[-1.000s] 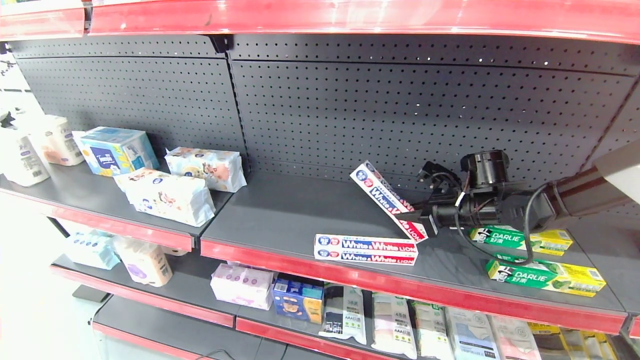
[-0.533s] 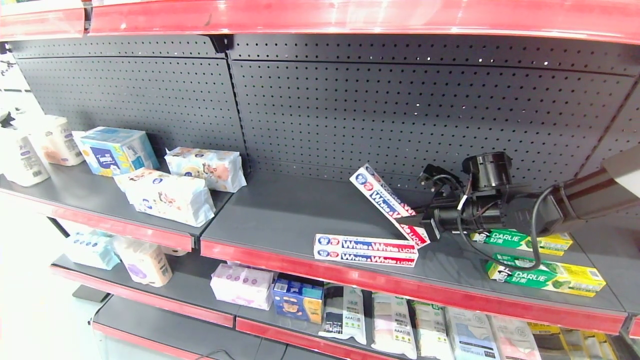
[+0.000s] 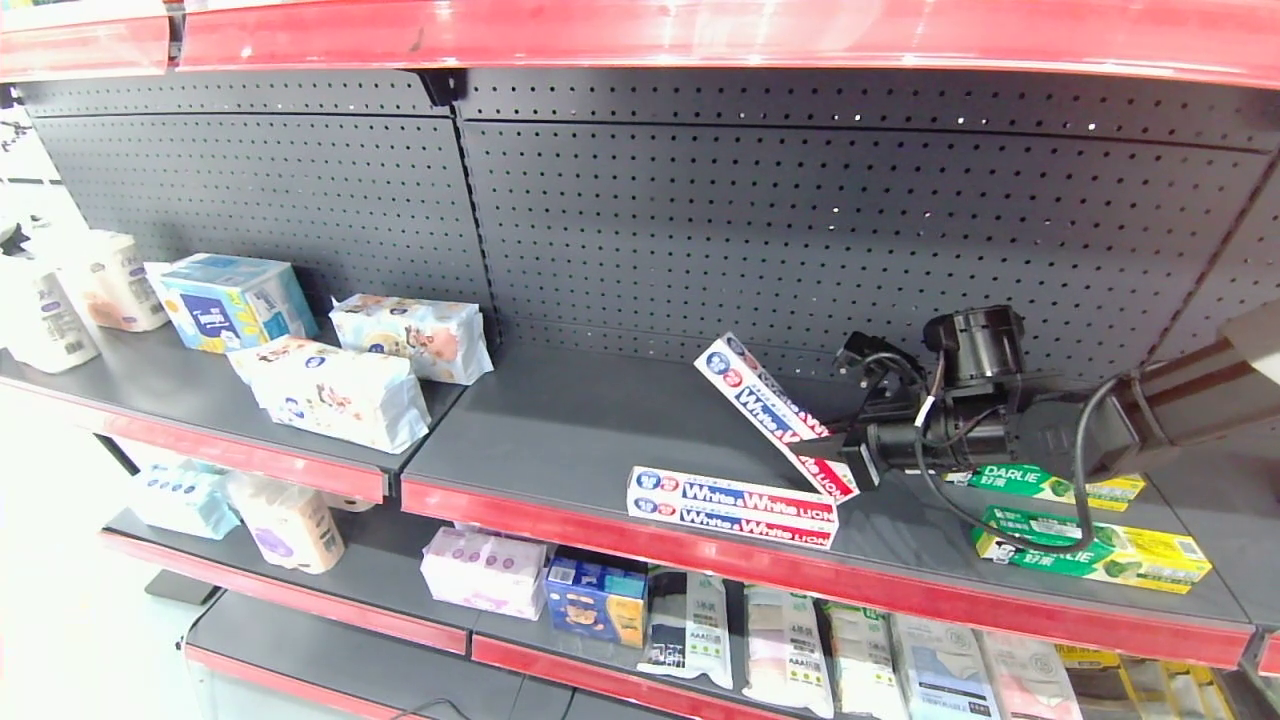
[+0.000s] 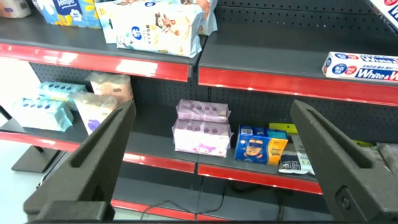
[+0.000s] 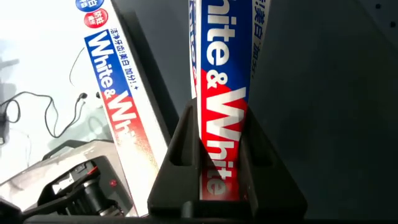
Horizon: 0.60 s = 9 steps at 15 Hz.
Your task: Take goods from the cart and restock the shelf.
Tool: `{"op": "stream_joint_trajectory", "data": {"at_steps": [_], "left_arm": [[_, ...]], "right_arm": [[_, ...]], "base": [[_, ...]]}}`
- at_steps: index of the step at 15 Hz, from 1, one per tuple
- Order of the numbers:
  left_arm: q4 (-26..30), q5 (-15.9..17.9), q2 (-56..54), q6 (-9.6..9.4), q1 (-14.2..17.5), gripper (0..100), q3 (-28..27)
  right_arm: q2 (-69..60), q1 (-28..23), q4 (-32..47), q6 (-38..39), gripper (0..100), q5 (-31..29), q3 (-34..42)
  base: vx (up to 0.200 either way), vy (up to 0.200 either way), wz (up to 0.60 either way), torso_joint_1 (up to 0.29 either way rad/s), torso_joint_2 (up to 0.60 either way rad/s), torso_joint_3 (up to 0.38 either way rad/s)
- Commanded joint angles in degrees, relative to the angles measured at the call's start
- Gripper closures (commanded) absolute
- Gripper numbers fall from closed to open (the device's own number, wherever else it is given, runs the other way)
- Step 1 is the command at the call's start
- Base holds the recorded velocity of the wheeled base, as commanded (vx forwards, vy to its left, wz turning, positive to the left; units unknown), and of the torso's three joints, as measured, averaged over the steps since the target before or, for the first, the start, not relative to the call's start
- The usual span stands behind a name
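My right gripper (image 3: 850, 463) is shut on one end of a white, blue and red toothpaste box (image 3: 772, 412). The box is tilted, its free end raised toward the pegboard, just above the dark shelf (image 3: 580, 420). A matching toothpaste box (image 3: 735, 506) lies flat along the shelf's red front edge, just in front of the held one. In the right wrist view the held box (image 5: 222, 93) stands clamped between the black fingers (image 5: 179, 149), with the lying box (image 5: 115, 93) beside it. My left gripper (image 4: 211, 174) is open and holds nothing, down in front of the lower shelves.
Two green toothpaste boxes (image 3: 1045, 483) (image 3: 1095, 548) lie on the shelf under and right of the right arm. Tissue packs (image 3: 335, 392) (image 3: 415, 335) sit on the shelf section to the left. Lower shelves hold pink packs (image 4: 202, 127) and other goods. A bare stretch lies behind the lying box.
The right gripper has moved a little across the shelf with the tilted toothpaste box, drawing nearer to the box lying at the front edge.
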<state>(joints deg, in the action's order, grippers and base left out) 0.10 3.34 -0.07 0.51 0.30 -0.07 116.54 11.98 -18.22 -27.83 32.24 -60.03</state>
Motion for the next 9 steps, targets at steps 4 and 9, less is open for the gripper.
{"op": "stream_joint_trajectory", "data": {"at_steps": [4, 9], "left_arm": [[0.0, 0.0, 0.1, 0.02, 0.0, 0, 0.0], [0.0, 0.0, 0.1, 0.02, 0.0, 0, 0.0]], "right_arm": [[1.2, -1.3, 1.2, -0.1, 100, -2.1, -5.1], [2.7, -1.2, 5.7, -5.4, 100, -2.6, -9.1]], "base": [[0.000, 0.000, 0.00, 0.000, 0.00, 0.000], [0.000, 0.000, 0.00, 0.000, 0.00, 0.000]]}}
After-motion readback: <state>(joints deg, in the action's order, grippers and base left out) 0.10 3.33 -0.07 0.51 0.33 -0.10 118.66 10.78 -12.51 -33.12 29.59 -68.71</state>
